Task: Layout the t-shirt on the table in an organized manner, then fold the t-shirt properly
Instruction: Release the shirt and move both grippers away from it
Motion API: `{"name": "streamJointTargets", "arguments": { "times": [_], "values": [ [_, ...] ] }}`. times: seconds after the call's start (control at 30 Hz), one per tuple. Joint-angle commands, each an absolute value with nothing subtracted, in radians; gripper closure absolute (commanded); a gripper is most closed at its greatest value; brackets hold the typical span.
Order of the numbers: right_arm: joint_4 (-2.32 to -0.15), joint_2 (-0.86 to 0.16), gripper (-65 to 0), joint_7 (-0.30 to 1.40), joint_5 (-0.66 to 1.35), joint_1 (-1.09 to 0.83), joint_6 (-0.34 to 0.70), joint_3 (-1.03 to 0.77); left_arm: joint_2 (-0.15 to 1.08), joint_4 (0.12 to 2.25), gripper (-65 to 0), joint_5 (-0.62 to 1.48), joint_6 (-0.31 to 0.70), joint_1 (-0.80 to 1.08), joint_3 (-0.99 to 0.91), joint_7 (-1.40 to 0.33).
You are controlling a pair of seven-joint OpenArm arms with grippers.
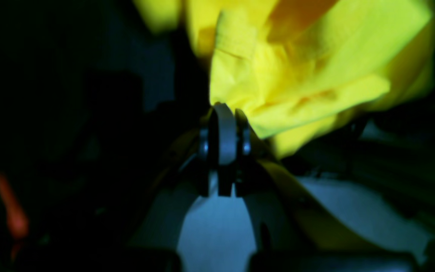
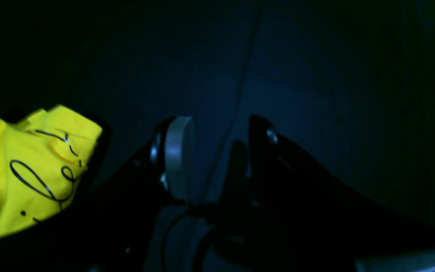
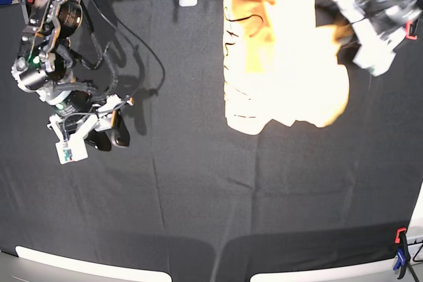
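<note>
While one t-shirt (image 3: pixel 284 64) hangs pinched in the left pincer (image 1: pixel 227 111), the right pincer (image 2: pixel 217 151) gapes.

Rumpled yellow-orange t-shirt (image 3: pixel 284 64) with black script marks, at black-clothed table's (image 3: pixel 198 183) far edge.

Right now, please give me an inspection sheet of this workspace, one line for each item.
Surface: table covered with wrinkled black cloth.
Job's things: t-shirt, yellow, bunched at the far side; black script lines show on it, so it is not plain.
Clutter: nothing seen.
Grippers: left gripper has jaws shut on the t-shirt's fabric; right gripper has jaws open, holding nothing, above bare cloth and apart from the shirt.
Cables: black cables trail across the cloth near the right arm.
Surroundings: red and blue clamp at the table's near edge.
</note>
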State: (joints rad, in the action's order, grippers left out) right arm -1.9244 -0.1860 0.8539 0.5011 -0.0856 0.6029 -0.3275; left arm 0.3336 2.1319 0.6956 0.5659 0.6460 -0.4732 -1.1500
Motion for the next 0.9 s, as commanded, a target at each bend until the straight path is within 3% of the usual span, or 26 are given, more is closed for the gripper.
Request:
{"name": "streamJointTargets", "arguments": {
  "times": [0.0, 0.23, 0.4, 0.7, 0.87],
  "values": [
    [-1.939, -0.197, -23.7, 0.822, 0.517, -0.071, 0.607, -0.33, 0.35, 2.149, 0.0, 0.712, 0.573, 0.677, -0.491, -1.137],
    [-1.939, -0.197, -23.7, 0.819, 0.517, -0.069, 0.607, -0.33, 0.419, 2.149, 0.0, 0.786, 0.603, 0.81, -0.512, -1.11],
    [-1.939, -0.197, -23.7, 0.82, 0.517, -0.069, 0.607, -0.33, 0.422, 2.148, 0.0, 0.609, 0.582, 0.809, -0.512, -1.021],
    [-1.939, -0.197, -23.7, 0.884, 0.563, -0.069, 0.615, -0.327, 0.422, 2.148, 0.0, 0.445, 0.473, 0.809, -0.512, -1.017],
    [-1.939, -0.197, -23.7, 0.903, 0.67, -0.069, 0.654, -0.326, 0.422, 2.149, -28.3, 0.498, 0.471, 0.808, -0.512, -1.013]
  ]
}}
